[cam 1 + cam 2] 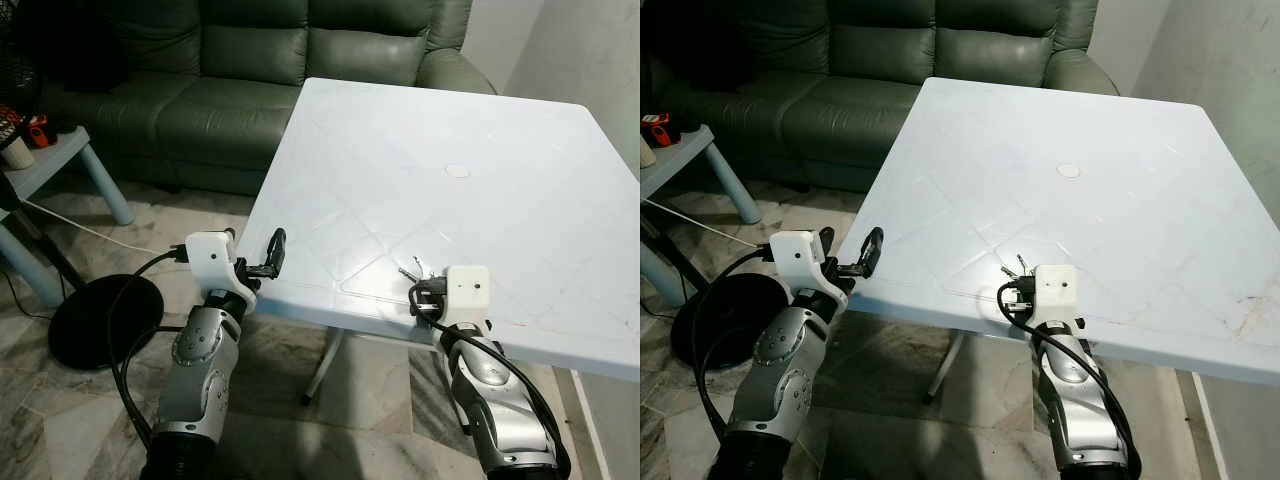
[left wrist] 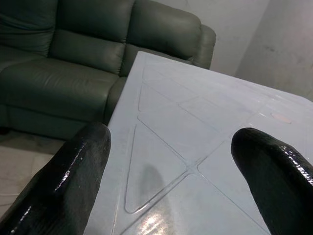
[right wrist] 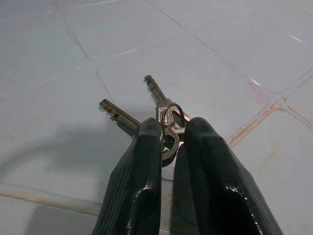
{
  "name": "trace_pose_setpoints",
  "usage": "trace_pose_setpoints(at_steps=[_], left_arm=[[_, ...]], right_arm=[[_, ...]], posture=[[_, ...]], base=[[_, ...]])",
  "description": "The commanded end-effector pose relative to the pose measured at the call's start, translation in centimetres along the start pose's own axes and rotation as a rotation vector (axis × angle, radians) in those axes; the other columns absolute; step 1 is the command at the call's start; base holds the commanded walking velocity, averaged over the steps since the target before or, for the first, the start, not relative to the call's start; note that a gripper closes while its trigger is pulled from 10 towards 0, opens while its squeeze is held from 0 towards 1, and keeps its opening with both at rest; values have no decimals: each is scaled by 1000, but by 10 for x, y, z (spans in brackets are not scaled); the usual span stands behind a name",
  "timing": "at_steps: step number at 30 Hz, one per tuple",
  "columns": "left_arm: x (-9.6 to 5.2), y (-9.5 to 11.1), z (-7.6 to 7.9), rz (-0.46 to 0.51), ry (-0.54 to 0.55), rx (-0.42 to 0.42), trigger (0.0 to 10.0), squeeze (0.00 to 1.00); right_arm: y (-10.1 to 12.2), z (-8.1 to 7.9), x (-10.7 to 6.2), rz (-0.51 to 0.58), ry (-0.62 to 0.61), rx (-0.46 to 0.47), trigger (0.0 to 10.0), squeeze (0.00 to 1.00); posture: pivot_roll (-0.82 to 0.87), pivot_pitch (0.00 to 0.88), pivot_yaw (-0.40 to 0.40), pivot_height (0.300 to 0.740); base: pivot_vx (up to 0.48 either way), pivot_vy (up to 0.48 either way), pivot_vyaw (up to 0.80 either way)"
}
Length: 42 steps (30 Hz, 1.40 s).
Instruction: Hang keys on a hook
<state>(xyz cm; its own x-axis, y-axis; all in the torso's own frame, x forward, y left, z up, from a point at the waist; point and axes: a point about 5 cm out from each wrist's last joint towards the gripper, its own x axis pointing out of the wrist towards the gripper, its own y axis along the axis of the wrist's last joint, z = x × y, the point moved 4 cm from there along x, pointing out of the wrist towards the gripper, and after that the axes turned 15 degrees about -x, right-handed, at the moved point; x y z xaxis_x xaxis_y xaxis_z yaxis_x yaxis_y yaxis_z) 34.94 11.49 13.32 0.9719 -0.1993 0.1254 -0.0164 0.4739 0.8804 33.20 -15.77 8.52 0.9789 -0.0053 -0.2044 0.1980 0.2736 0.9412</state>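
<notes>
A small bunch of metal keys (image 3: 164, 115) on a ring lies on the white table (image 1: 450, 130) near its front edge, also seen as keys (image 1: 411, 270). My right gripper (image 3: 171, 131) is shut on the key ring, its black fingers (image 3: 142, 166) pinching the ring while two key shafts stick out ahead. My left gripper (image 1: 272, 252) hovers at the table's front left corner, open with nothing between its fingers (image 2: 73, 171).
A dark green sofa (image 1: 240, 70) stands behind the table. A light blue side table (image 1: 60, 160) and a black round fan base (image 1: 100, 315) with cables sit on the tiled floor to my left. A white wall (image 1: 590, 50) rises at the right.
</notes>
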Motion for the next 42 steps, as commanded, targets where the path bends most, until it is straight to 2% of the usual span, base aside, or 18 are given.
trace_pose_setpoints(at_steps=[1,11,24,35,42], left_arm=[[1,3,1,10,-1,7,10000,0],[2,4,2,12,-3,8,10000,0],[3,5,1,16,-1,9,10000,0],[4,6,3,20,-6,10,10000,0],[3,6,3,21,-3,7,10000,0]], right_arm=[[-3,2,-1,-12,-7,18,10000,0],[2,10,3,-3,-72,17,10000,0],[5,8,5,9,-78,32,10000,0],[6,11,8,4,-149,-11,10000,0],[2,11,8,-6,-141,-10,10000,0]], posture=[[-38,85,-40,732],[-35,87,-38,732],[-27,82,-39,732],[-25,69,-40,732],[-30,73,-37,732]], base=[[0,0,0],[0,0,0],[0,0,0],[0,0,0],[0,0,0]])
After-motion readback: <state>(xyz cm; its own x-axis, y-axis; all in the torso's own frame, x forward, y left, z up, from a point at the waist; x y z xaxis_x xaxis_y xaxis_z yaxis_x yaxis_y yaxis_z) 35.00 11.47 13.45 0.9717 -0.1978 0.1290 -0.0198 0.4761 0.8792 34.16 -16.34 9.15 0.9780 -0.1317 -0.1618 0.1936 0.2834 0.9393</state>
